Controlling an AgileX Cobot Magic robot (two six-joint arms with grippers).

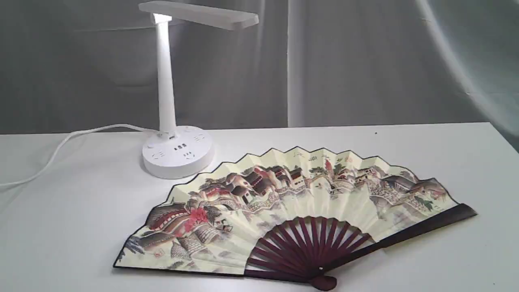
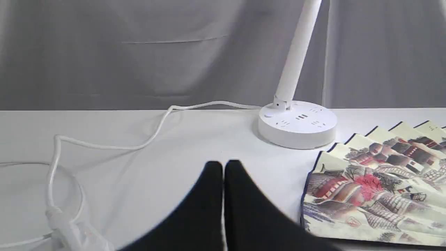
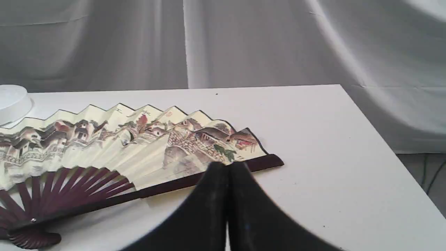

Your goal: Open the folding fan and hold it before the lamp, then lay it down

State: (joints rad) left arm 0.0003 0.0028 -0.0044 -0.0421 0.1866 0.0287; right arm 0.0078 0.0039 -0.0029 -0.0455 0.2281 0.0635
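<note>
On the white table (image 1: pixel 425 162) lies one fan (image 1: pixel 284 202), fully spread and flat, painted side up. Its pivot points to the near edge and its pleated rim to the back. One lamp (image 1: pixel 166 81) stands upright behind the fan's left part, with its round base just beside the paper's rim and its bar head reaching right overhead. One white cord (image 1: pixel 61 146) runs from the base leftward across the table.

Two grippers show, each only in its own wrist view. On the left gripper (image 2: pixel 223 165) the two black fingers are pressed together with nothing between them, over bare table by the fan's lamp-side end. On the right gripper (image 3: pixel 228 167) the fingers are likewise closed on nothing, near the fan's right guard; they do not touch it. Grey cloth (image 1: pixel 365 61) hangs behind.
</note>
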